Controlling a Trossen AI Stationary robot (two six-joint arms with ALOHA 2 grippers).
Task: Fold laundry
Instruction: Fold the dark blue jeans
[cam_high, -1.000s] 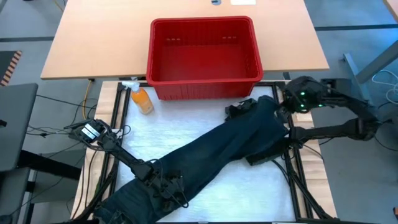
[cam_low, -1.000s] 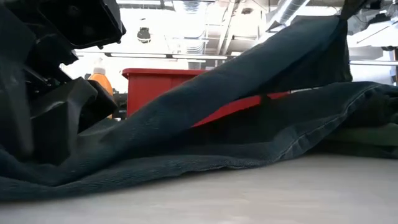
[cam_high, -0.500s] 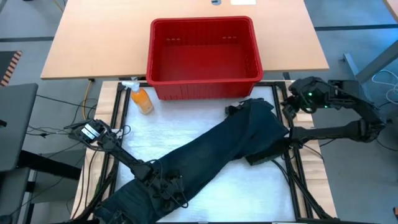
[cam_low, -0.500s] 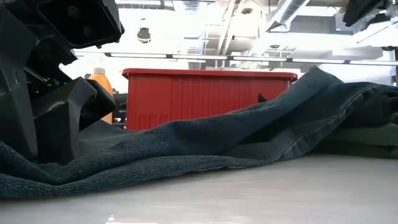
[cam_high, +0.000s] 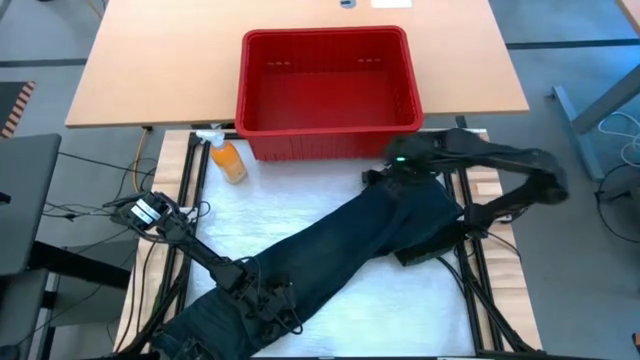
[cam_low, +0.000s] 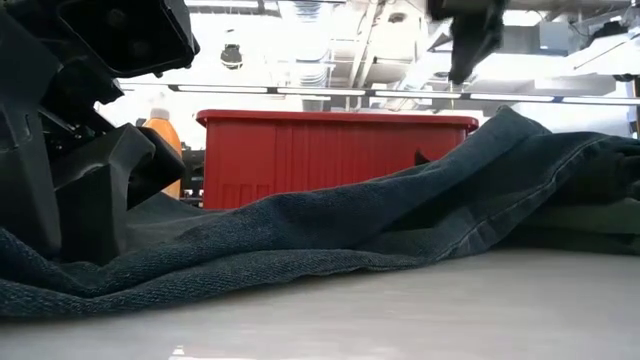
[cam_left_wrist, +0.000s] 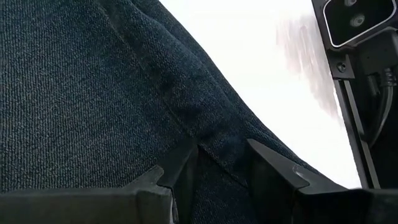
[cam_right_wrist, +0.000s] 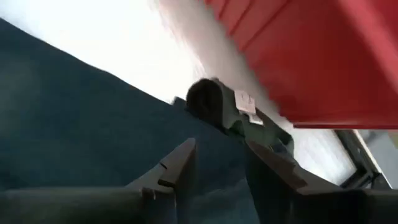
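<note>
Denim first: I see a long dark blue denim garment (cam_high: 340, 250) lying diagonally across the white desk surface (cam_high: 290, 195), from the near left corner up toward the far right. Its far end overlaps a crumpled dark green cloth piece (cam_high: 385, 178) with a small white label, just in front of the red plastic basket (cam_high: 328, 92). That basket stands at the desk's far edge, and I see nothing inside it. An orange spray bottle (cam_high: 228, 160) stands just beside its left front corner.

My left gripper (cam_left_wrist: 221, 165) is low at the near left, its jaws apart over a seam fold of the denim garment. My right gripper (cam_right_wrist: 217, 168) hangs above the far end of the cloth, near the basket's right front corner; its jaws stand apart and hold nothing, with the green piece showing between them. From desk level, the denim rises in a low ridge in front of the basket.
</note>
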